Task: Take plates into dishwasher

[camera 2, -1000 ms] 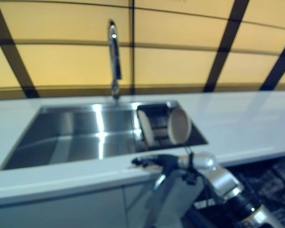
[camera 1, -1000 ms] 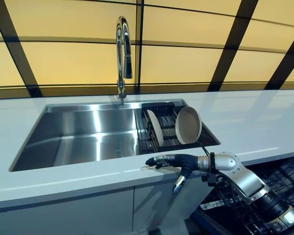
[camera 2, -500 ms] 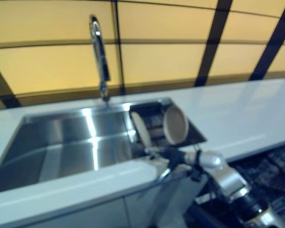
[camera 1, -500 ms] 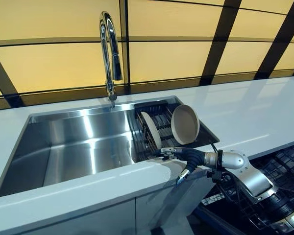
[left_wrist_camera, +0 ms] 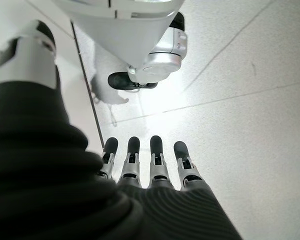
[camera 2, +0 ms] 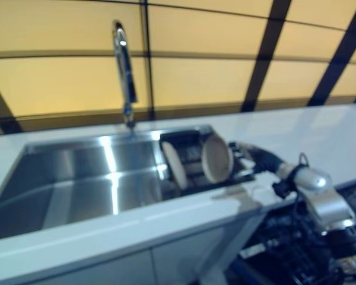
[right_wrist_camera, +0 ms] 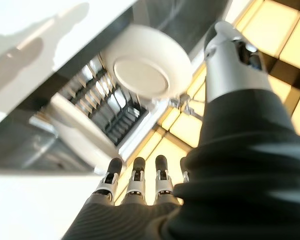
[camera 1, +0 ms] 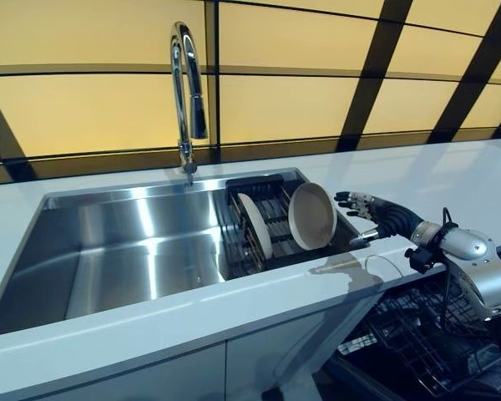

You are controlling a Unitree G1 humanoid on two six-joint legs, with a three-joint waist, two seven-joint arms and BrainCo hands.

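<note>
2 plates stand on edge in the dark rack [camera 1: 267,219] at the sink's [camera 1: 108,251] right end: the round plate [camera 1: 311,216] just off the right hand's [camera 1: 376,219] fingertips, the second plate [camera 1: 255,225] beyond it. Within 1 second that hand has risen from the table's [camera 1: 451,188] front edge to plate height, fingers straight and spread, holding nothing. The left hand [left_wrist_camera: 150,170] hangs relaxed and empty over the floor.

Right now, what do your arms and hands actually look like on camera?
The right hand has silver fingers with dark tips and a dark ribbed cover over its palm and thumb base, on a silver-grey arm. The left hand shows the same silver, dark-tipped fingers and ribbed cover.
</note>
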